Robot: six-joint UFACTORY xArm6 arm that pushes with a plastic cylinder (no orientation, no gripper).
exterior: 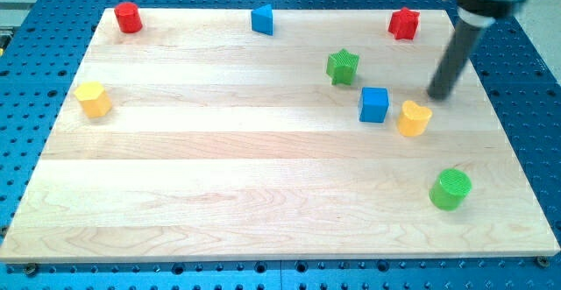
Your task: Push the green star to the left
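Note:
The green star [343, 67] lies on the wooden board [219, 167], right of centre in the upper half. My tip [437, 95] rests on the board to the star's right and a little lower, well apart from it. A blue cube [374, 104] and a yellow heart-shaped block [414, 118] lie between and below them; the tip is just above and right of the yellow one.
A red cylinder [128, 17] sits at the top left, a blue block [262, 19] at the top middle, a red star-like block [404, 24] at the top right. A yellow hexagonal block [93, 99] is at the left, a green cylinder [450, 189] at the lower right.

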